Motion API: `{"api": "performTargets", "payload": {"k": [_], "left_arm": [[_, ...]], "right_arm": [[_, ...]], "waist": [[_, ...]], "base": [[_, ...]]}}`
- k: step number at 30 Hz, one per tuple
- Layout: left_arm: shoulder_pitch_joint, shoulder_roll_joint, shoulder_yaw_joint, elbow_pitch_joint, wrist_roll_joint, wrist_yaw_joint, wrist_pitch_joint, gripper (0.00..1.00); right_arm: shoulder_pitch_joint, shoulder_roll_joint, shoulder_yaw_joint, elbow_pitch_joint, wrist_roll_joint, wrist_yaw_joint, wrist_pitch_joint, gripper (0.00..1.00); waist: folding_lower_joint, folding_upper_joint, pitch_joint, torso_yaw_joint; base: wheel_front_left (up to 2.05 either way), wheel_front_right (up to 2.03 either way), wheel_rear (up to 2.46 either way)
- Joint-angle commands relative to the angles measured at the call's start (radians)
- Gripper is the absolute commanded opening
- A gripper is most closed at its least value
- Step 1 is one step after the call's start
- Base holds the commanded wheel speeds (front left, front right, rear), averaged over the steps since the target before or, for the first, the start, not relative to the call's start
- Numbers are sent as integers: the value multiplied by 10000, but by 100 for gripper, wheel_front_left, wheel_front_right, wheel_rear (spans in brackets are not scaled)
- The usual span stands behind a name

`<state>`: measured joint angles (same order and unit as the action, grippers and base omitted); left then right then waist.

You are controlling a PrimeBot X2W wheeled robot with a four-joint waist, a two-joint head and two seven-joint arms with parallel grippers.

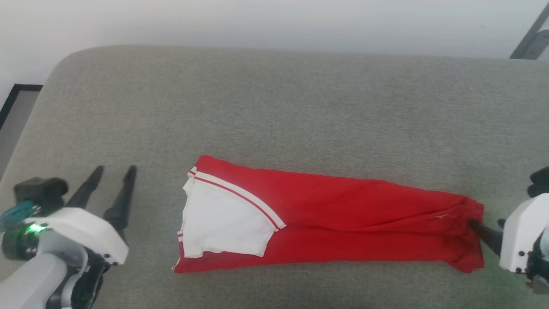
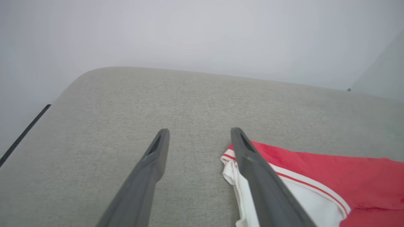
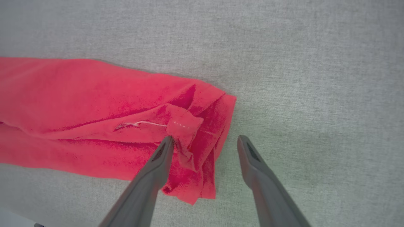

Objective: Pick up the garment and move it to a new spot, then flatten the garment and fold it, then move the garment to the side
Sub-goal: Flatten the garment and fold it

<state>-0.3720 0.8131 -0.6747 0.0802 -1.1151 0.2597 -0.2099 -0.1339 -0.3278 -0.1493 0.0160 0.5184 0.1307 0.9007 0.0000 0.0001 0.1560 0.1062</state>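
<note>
In your head view, the garment (image 1: pixel 343 214) lay folded in a long strip on the grey cushion (image 1: pixel 274 107). Your left end effector (image 1: pixel 115 174) stood apart from its sleeve end, and your right end effector (image 1: pixel 487 224) was at the hem. In your left wrist view, the fingers were spread wide and empty, with the sleeve beside one. In your right wrist view, the fingers were also spread and gripped nothing, though one tip seemed to touch the bunched hem.

The garment (image 1: pixel 343 214) is lying lengthwise across the lower middle of the bench (image 1: pixel 274 107). The left gripper (image 1: pixel 116 169) is sitting at lower left, well apart from it. The right gripper (image 1: pixel 484 224) is meeting its end at lower right.
</note>
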Motion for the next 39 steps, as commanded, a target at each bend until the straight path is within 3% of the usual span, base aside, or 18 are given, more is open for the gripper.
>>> {"api": "performTargets", "payload": {"k": [1, 7, 18, 19, 20, 28, 39], "left_arm": [[231, -19, 205, 89, 40, 26, -209, 100], [1193, -501, 1551, 553, 332, -143, -559, 100], [2767, -2382, 4456, 1136, 2000, -1290, -554, 100], [2792, -2536, 4635, 1161, 2162, -1402, -554, 100], [2840, -2667, 4772, 1213, 2342, -1508, -554, 100], [2922, -3514, 5773, 1527, 3113, -2236, -556, 100], [2675, -3951, 6237, 1748, 3639, -2664, -556, 100]], "right_arm": [[-137, -69, -81, 135, -41, 0, -44, 100], [-205, -66, -399, 829, -79, 0, 156, 100], [-600, 212, 165, 2446, 503, 4, 640, 100], [-639, 184, 353, 2561, 549, 5, 674, 32], [-674, 156, 527, 2625, 661, 5, 720, 0], [-1237, -636, 830, 2596, 1221, 0, 391, 0], [-1771, -1807, -380, 3105, 665, -9, 105, 0]], "waist": [[0, -1, 43, 93], [0, -1, 176, 469], [0, -1, 481, 958], [0, -1, 508, 988], [0, -1, 530, 1013], [0, -1, 648, 961], [0, -1, 834, 468]], "base": [[0, 0, 0], [0, 0, 0], [0, 0, 0], [0, 0, 0], [0, 0, 0], [0, 0, 0], [0, 0, 0]]}}
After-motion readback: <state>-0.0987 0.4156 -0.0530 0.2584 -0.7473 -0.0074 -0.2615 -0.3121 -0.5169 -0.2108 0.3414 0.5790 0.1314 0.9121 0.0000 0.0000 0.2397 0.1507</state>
